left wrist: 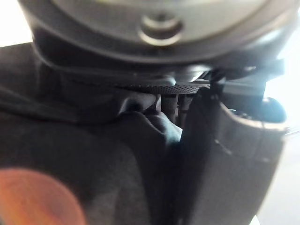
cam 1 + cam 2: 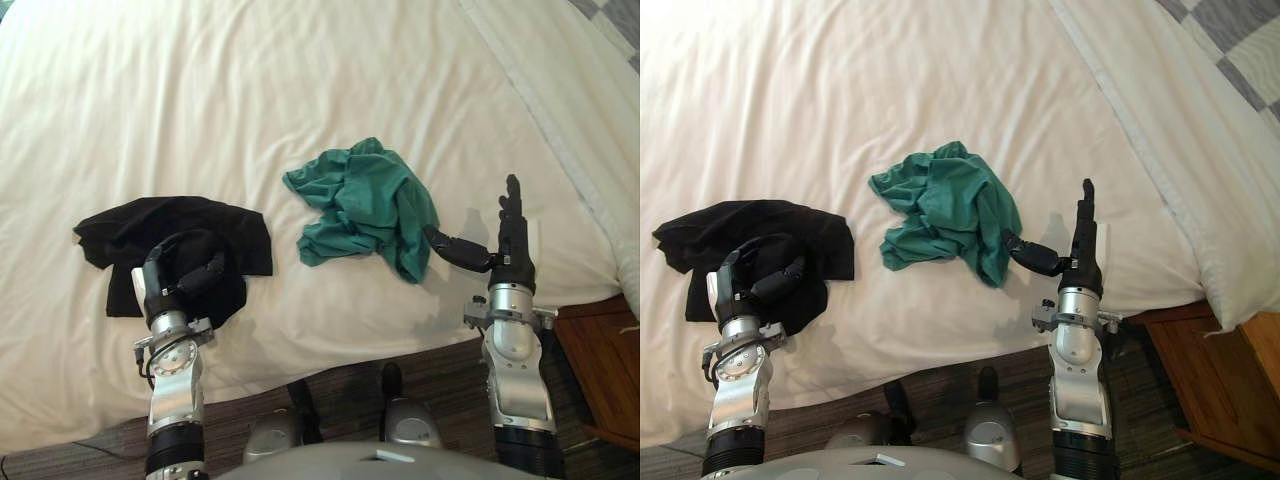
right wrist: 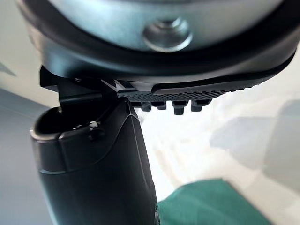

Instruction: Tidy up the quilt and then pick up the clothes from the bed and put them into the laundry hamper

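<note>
Your left hand (image 2: 170,280) is nearest, at the near edge of the bed, fingers and thumb curled round a bunched fold of the black garment (image 2: 150,222). The left wrist view shows that dark cloth pinched between them. The rest of the garment lies spread flat on the quilt (image 2: 300,90), reaching away from the hand toward the bed's left side. To its right, apart from it, the green garment (image 2: 370,200) lies in a crumpled heap near the middle of the near edge. Your right hand (image 2: 515,245) stands just right of that heap, holding nothing, with its fingers straight and pointing away from you. Its thumb is stretched sideways toward the green cloth. You cannot tell whether the thumb's tip touches the cloth or stops just short. The white quilt covers the bed under both garments, lightly creased. A folded-over part of the quilt lies along the right side, and a wooden nightstand (image 2: 605,360) stands below it, beside the bed.
</note>
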